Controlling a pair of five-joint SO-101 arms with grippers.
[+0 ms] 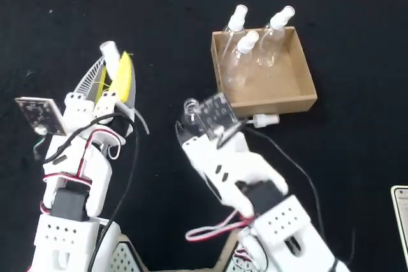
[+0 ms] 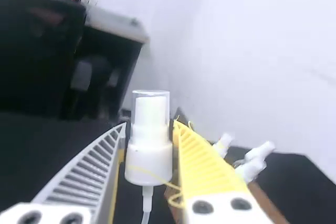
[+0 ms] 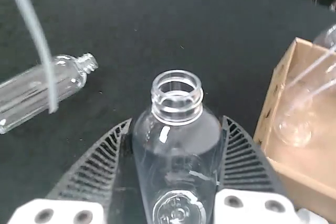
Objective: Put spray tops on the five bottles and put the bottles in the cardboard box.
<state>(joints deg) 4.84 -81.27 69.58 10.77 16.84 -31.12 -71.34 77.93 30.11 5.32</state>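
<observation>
My left gripper (image 1: 113, 62) is shut on a white spray top (image 1: 109, 52), held above the table with its thin dip tube hanging down. Up close, the spray top (image 2: 149, 140) sits between the grey and yellow fingers of the left gripper (image 2: 148, 125). My right gripper (image 1: 190, 118) is shut on a clear open-necked bottle (image 1: 190, 106) just left of the cardboard box (image 1: 274, 103). That bottle (image 3: 176, 98) stands upright in the right gripper (image 3: 176, 124). Three capped bottles (image 1: 237, 62) lean inside the box. Another uncapped bottle (image 3: 42, 87) lies on the table.
A loose spray top (image 1: 264, 119) lies on the black table by the box's front wall. The box's corner (image 3: 273, 103) is close beside the held bottle. A white object (image 1: 400, 208) sits at the right edge.
</observation>
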